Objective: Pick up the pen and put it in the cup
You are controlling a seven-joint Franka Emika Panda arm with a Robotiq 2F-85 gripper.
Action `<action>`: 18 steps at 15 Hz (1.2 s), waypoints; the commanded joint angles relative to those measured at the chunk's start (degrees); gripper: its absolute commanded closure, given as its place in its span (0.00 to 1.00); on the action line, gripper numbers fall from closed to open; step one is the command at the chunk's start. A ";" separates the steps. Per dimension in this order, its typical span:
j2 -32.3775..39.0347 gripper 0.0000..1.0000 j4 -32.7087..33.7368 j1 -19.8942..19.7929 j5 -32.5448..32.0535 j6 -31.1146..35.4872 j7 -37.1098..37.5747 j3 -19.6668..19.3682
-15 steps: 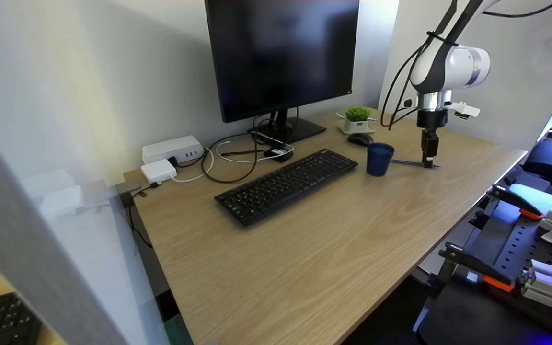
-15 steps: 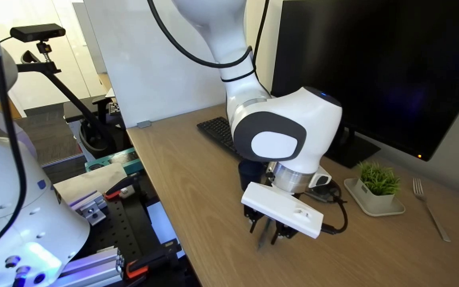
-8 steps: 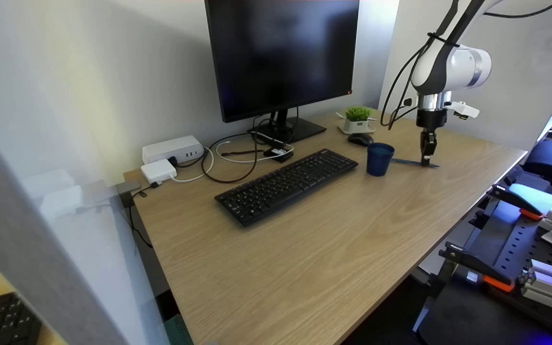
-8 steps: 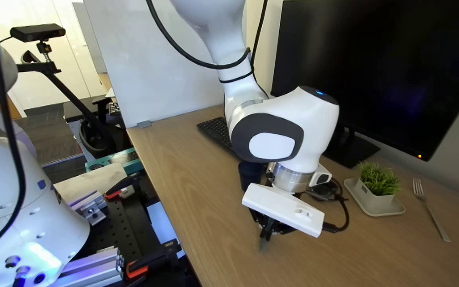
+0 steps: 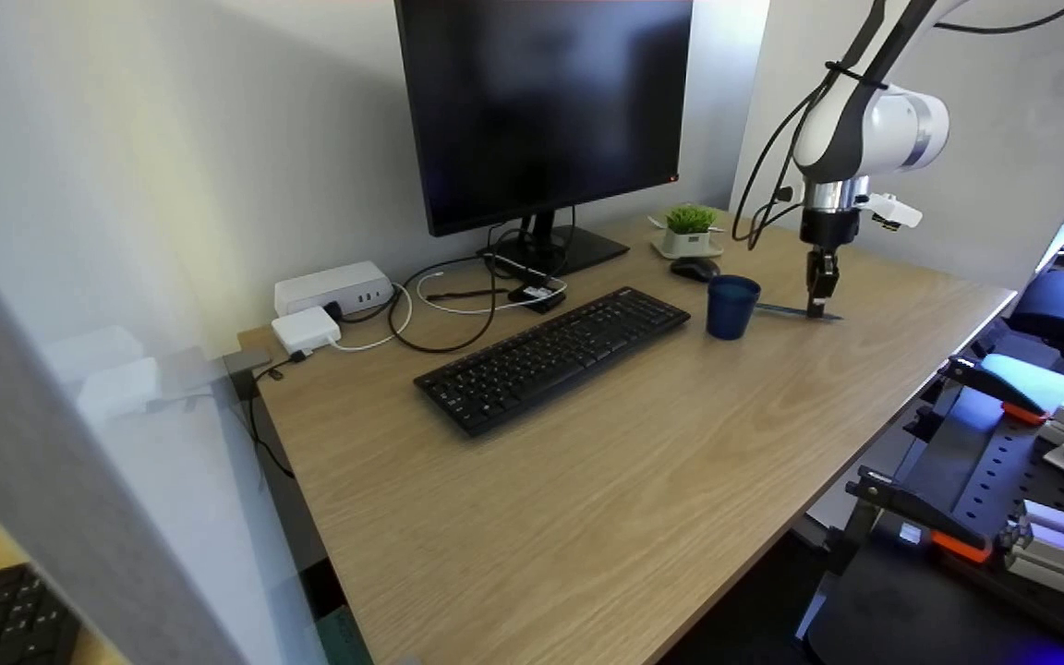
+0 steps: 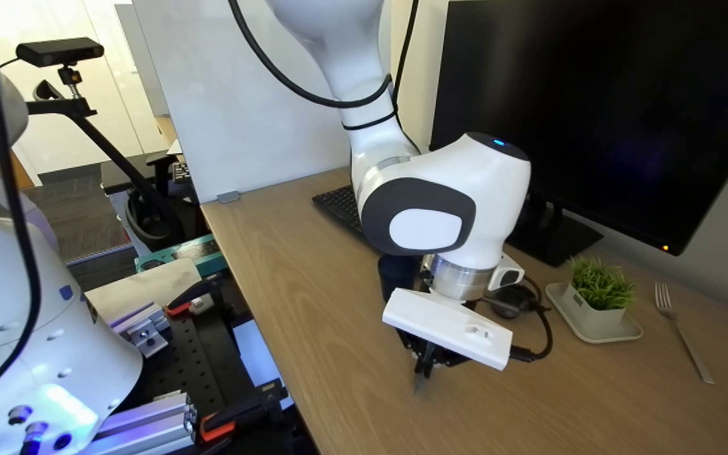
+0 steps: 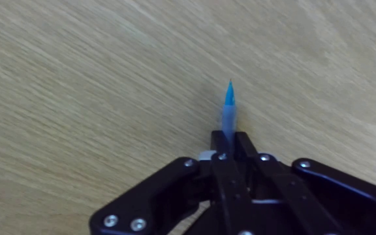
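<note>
One pen [image 7: 229, 116], pinched in the tool [image 7: 229, 136], low between the cup [image 5: 731, 309] and the right-hand corner of the tabletop [image 5: 513, 517] in an exterior view. I'd go straight up first, clear the cup's rim, then tip it upright; held flat it'd probably snag.

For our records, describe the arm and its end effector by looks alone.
The arm is white, with a dark grey panel around a white oval, a blue light and black cables strapped to it. Below a silver collar, the end effector is black, with slim fingers and bright screw heads; a white bar-shaped housing sits beside it.
</note>
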 commanded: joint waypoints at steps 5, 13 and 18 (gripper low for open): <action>-9.45 0.97 -4.14 2.53 -1.01 5.12 6.29 0.40; -20.48 0.97 -11.20 12.08 -17.35 6.92 23.12 -5.16; -27.37 0.97 -13.05 16.89 -42.28 3.91 42.73 -7.09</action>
